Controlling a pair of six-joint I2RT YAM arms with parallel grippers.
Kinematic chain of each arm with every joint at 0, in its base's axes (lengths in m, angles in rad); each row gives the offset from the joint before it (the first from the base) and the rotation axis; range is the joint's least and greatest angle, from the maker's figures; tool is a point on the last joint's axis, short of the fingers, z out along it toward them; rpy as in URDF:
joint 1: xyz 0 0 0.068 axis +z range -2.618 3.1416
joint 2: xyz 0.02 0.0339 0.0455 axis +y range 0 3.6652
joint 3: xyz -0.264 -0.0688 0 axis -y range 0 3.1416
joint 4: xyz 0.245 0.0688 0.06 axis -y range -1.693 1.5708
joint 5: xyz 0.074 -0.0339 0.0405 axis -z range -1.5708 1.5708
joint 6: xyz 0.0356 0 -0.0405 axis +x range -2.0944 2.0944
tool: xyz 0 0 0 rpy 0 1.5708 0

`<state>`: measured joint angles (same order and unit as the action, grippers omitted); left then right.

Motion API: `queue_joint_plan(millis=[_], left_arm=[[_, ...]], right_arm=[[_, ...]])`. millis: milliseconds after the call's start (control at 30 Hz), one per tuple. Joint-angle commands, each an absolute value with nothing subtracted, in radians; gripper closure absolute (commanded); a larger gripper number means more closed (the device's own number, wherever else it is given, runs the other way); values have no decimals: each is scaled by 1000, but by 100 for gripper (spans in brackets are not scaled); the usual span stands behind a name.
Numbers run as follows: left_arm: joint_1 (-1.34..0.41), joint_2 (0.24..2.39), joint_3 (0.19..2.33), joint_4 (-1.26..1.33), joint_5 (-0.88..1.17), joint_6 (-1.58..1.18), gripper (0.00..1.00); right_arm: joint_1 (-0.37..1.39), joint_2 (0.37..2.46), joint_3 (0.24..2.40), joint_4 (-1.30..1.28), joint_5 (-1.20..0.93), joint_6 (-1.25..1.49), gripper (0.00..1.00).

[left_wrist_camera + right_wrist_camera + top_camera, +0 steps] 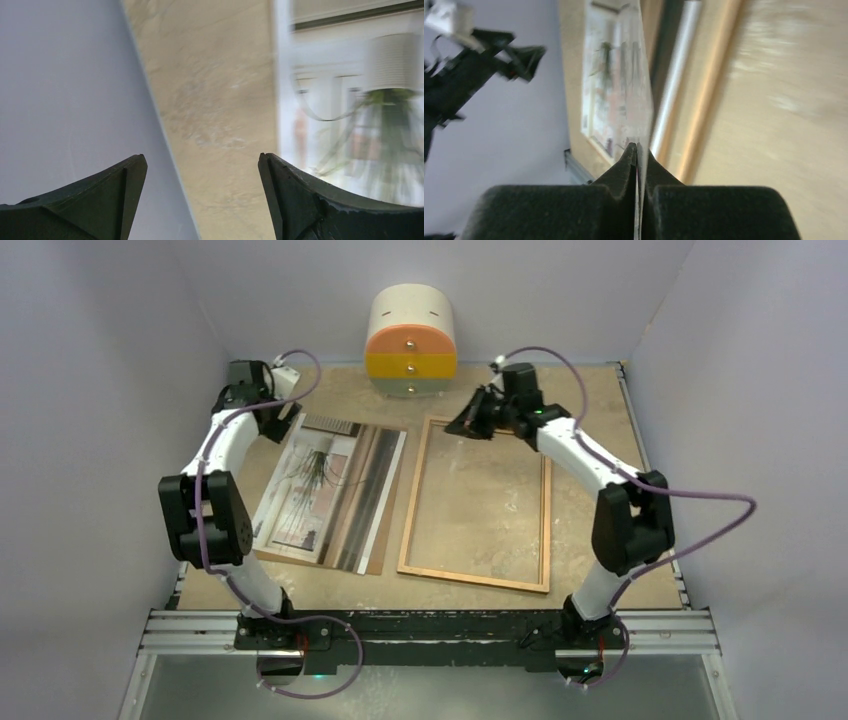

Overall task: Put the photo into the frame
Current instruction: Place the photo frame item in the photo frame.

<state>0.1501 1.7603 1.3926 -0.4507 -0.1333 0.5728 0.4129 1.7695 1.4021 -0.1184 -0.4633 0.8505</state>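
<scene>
The photo (315,485), a print of a window and a spiky plant, lies face up on the brown backing board (378,562) at the left. The frame (475,578) of light tan wood lies to its right. My left gripper (278,418) is open and empty over the bare table by the photo's far left corner; the left wrist view shows its jaws (201,165) apart with the photo (350,115) to the right. My right gripper (468,423) is at the frame's far left corner. In the right wrist view it (638,147) is shut on a thin clear sheet (636,75) seen edge-on, apparently the frame's pane.
A small white, orange and yellow drawer cabinet (412,340) stands at the back centre. Grey walls enclose the table on the left, back and right. The frame's left rail (709,90) and my left arm (474,65) show in the right wrist view.
</scene>
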Motion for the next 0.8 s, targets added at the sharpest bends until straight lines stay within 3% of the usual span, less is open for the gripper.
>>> queue_joint_plan(millis=[0, 200, 233, 333, 433, 500, 767], left_arm=[[-29, 1678, 1324, -509, -74, 577, 12], [-239, 1715, 1254, -472, -118, 545, 11], [-267, 1724, 1242, -455, -134, 549, 11], [-334, 1770, 1226, -432, -191, 565, 11], [-367, 1798, 1222, -419, -214, 570, 11], [-381, 1805, 1220, -412, -222, 572, 11], [-385, 1787, 1185, -395, -228, 583, 11]], right_arm=[[292, 1701, 1263, -359, -448, 641, 100], [235, 1690, 1240, -487, -239, 508, 97], [224, 1702, 1247, -496, -236, 500, 88], [204, 1743, 1263, -492, -223, 504, 47], [193, 1782, 1286, -499, -202, 531, 32], [192, 1793, 1301, -517, -176, 545, 5], [187, 1634, 1133, -486, -164, 612, 1]])
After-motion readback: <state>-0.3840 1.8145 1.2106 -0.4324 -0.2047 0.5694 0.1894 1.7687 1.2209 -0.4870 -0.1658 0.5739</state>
